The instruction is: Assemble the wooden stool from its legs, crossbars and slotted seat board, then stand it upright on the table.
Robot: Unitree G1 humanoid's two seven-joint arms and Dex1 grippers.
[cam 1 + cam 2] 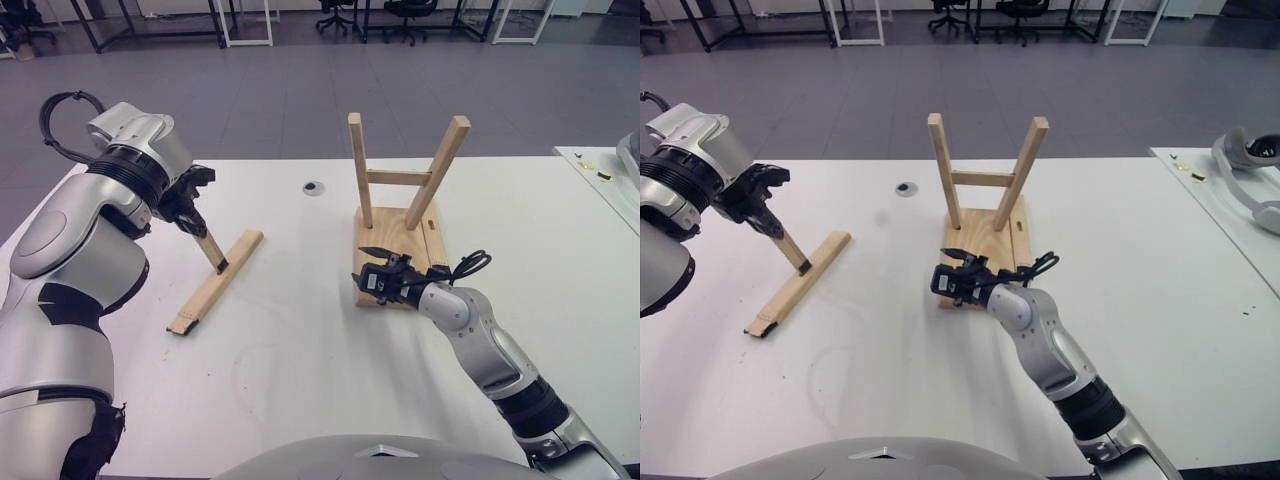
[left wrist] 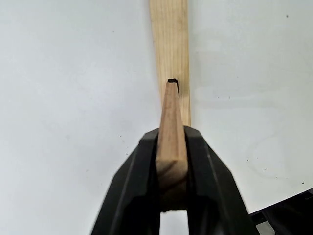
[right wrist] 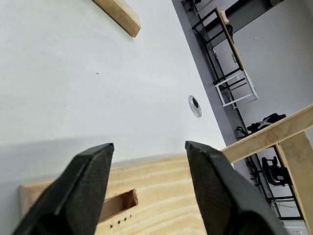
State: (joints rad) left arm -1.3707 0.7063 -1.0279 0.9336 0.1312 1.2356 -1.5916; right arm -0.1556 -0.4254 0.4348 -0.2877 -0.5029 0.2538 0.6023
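Over on the left side of the table, clamping hard with the left gripper on the upper end of a short crossbar, fingers pressed flat against both of its faces, no gap to spare. Holding it tilted, lower end planted roughly midway along the loose leg, itself lying flat on the tabletop, with a dark mark right at the contact. Across to the middle of the table: hovering low with the right gripper over the near left corner of the seat board, fingers spread wide and closed on nothing. Just under those spread fingers, an open slot cut into the board, a few tiny holes beside it. Farther back on the same board, toward the table's far edge, standing tall: a left upright leg and a right upright leg, splaying apart toward the top, tied together by a joined crossbar. Left of those, nearer the far edge, a small round grommet set into the tabletop.
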